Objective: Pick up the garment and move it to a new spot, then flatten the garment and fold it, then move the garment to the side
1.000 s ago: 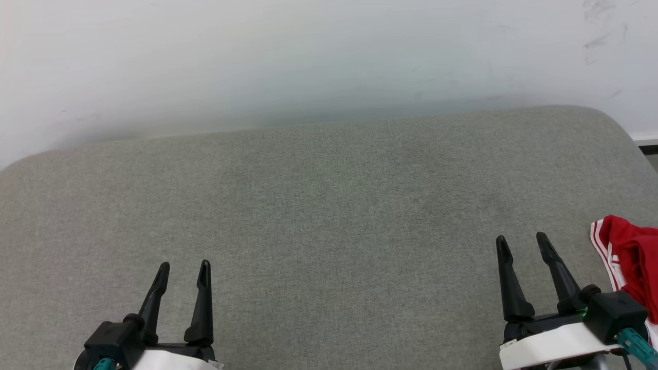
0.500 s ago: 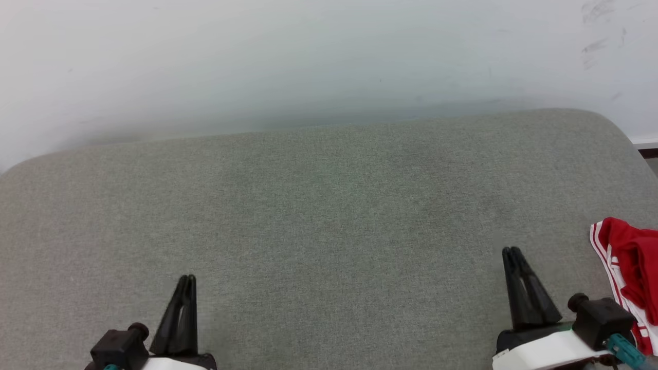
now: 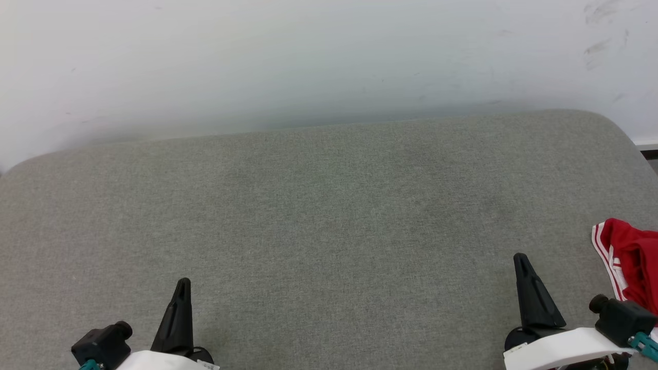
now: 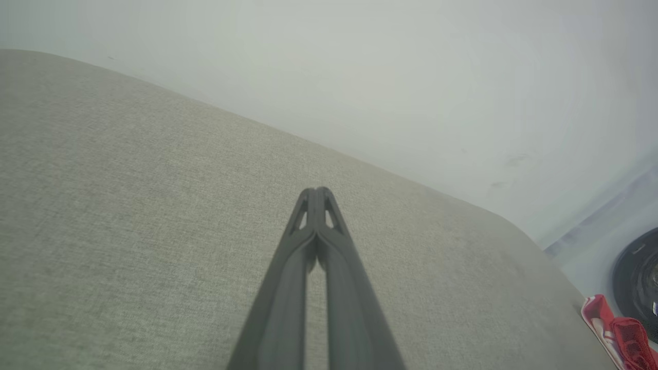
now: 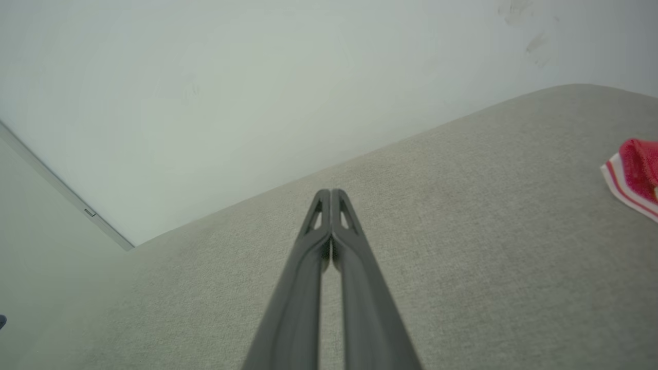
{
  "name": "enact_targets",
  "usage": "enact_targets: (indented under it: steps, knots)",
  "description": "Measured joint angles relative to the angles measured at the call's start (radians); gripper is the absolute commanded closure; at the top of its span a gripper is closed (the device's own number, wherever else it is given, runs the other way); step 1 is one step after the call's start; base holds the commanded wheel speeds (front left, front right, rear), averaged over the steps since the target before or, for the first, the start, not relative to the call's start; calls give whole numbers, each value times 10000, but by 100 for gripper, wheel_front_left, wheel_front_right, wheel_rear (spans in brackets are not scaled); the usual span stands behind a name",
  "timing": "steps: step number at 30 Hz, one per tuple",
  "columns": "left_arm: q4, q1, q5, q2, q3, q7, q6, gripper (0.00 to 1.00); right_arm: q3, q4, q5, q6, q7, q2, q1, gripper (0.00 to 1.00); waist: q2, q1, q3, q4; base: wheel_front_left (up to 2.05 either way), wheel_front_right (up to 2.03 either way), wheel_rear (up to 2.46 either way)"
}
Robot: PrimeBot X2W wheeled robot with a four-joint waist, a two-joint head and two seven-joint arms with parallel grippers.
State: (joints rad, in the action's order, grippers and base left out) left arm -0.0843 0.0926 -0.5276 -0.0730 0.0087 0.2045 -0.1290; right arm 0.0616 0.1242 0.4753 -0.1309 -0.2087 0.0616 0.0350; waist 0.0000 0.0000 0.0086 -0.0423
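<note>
Both left gripper [image 3: 182, 283] & right gripper [image 3: 521, 258] have fingers together, empty; garment [image 3: 629, 257] sits bunched at surface [image 3: 329, 205] far-right edge, so right should open, swing rt, pinch a thick fold.

Head view high, angled down over grey padded surface [image 3: 329, 205], wrist views low along it toward wall [image 3: 329, 51], all sharing garment [image 3: 629, 252] at right

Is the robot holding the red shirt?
No, the left tool and the right tool are both shut on nothing, and the red shirt lies apart from them on the grey cushion.
</note>
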Motion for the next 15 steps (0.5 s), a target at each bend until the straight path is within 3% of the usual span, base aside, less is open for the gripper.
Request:
enact_targets:
  steps: [15]
  knots:
    - [-372, -407, -2320, -58, 48, -523, 0, 100, -173, 232, 2470, 0, 518, 100, -276, 100, 0, 0, -7, 57, 0, 0, 0]
